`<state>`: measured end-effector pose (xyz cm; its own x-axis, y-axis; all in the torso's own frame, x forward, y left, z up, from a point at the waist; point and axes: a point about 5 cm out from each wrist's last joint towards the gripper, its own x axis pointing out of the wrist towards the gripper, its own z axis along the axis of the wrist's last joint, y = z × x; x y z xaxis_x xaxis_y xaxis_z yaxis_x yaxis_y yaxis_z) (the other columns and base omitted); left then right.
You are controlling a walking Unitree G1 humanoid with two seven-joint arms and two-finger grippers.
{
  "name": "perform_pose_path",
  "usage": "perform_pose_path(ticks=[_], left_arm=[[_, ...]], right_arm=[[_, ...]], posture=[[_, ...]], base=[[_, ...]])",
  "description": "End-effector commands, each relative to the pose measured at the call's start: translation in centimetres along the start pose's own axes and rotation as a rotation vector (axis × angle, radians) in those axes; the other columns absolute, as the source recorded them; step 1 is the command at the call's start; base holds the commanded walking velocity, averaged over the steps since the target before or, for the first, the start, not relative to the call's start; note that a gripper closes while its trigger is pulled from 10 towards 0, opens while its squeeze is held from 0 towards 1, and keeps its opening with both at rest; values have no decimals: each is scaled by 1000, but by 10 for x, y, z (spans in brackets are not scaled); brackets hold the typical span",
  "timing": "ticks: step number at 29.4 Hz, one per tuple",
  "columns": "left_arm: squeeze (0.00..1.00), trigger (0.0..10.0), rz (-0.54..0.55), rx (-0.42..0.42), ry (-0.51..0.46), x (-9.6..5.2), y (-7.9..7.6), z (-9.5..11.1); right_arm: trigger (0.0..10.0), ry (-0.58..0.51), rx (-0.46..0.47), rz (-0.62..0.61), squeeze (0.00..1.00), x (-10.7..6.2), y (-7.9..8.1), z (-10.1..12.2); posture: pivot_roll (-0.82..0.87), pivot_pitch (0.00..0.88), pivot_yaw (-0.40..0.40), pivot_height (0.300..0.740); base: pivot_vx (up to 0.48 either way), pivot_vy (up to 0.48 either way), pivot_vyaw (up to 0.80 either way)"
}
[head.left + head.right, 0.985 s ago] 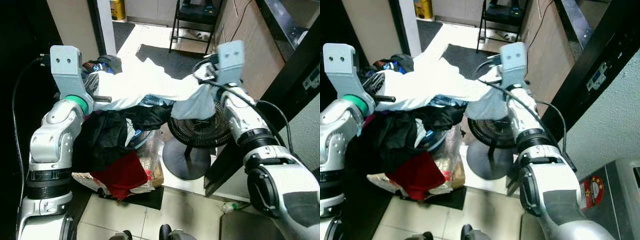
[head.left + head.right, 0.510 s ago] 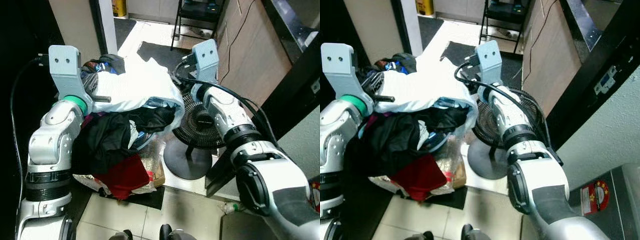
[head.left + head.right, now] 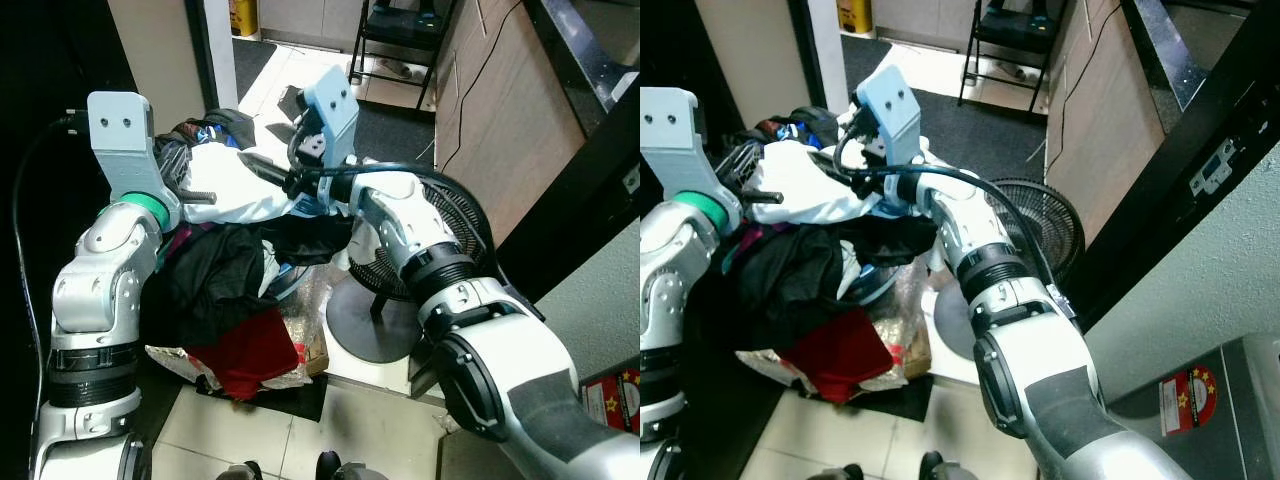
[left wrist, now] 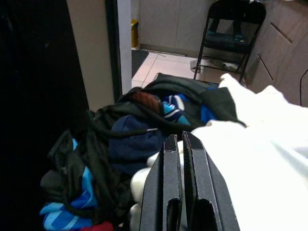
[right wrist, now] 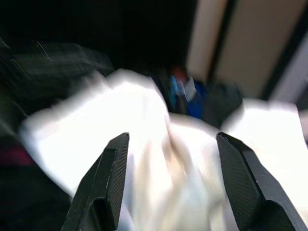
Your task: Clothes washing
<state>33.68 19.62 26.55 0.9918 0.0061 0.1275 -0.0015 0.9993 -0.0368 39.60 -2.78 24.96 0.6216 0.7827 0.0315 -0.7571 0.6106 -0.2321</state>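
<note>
A white garment (image 3: pixel 232 187) lies bunched on top of a pile of clothes, above a black garment (image 3: pixel 215 280) and a red one (image 3: pixel 245 350). My left gripper (image 4: pixel 179 144) is at the pile's left side, its fingers pressed together with the white cloth at both sides of them. My right gripper (image 3: pixel 264 168) reaches across from the right and hangs just over the white garment, pointing left. In the right wrist view its fingers (image 5: pixel 113 168) stand wide apart, open, with the white garment (image 5: pixel 159 144) blurred beyond them. Dark and blue clothes (image 4: pixel 144 125) lie behind the white one.
A black floor fan (image 3: pixel 455 215) on a round base (image 3: pixel 365 320) stands right of the pile, under my right arm. A wooden cabinet (image 3: pixel 500 110) runs along the right. A black chair (image 3: pixel 400 30) and a dark mat (image 3: pixel 395 125) lie further back. A wall edge (image 3: pixel 215 50) rises behind the pile.
My right gripper let go of the white garment's stretched end and swung left across the fan to the pile. The garment has gone from spread between both grippers to bunched on the pile.
</note>
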Motion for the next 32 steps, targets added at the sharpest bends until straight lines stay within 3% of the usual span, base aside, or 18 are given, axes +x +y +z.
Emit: perform_pose_path(ticks=[1, 11, 17, 19, 23, 27, 30, 32], left_arm=[[0, 10000, 10, -4, 17, -2, 2, -4], [0, 10000, 7, -10, 17, -1, -1, -5], [0, 10000, -1, -13, 19, 0, -3, -5], [0, 10000, -6, -13, 19, 1, -5, -5], [0, 10000, -1, -11, 15, 1, -3, -3], [0, 10000, 3, -13, 13, 1, -3, -4], [0, 10000, 11, -4, 17, 0, 1, -3], [0, 10000, 13, 6, 23, -1, 4, -4]], right_arm=[[10000, 79, -17, -42, 0, -9, -7, -16], [10000, 235, -91, -222, 0, -44, -41, -44], [10000, 224, -60, -304, 0, -52, -51, -47], [10000, 193, -11, -337, 0, -54, -53, -46], [10000, 104, 91, -274, 0, -46, -39, -49], [10000, 74, 162, -261, 0, -44, -35, -51], [10000, 33, 341, -255, 0, -42, -30, -58], [10000, 40, 365, -246, 0, -41, -28, -60]], posture=[[71, 91, -15, 740], [54, 81, -13, 740], [48, 79, 0, 740], [49, 78, 3, 740], [54, 77, -5, 740], [65, 68, -3, 740], [75, 62, 9, 740], [76, 62, 10, 740]], base=[[0, 0, 0], [0, 0, 0], [0, 0, 0], [0, 0, 0], [0, 0, 0], [0, 0, 0], [0, 0, 0], [0, 0, 0]])
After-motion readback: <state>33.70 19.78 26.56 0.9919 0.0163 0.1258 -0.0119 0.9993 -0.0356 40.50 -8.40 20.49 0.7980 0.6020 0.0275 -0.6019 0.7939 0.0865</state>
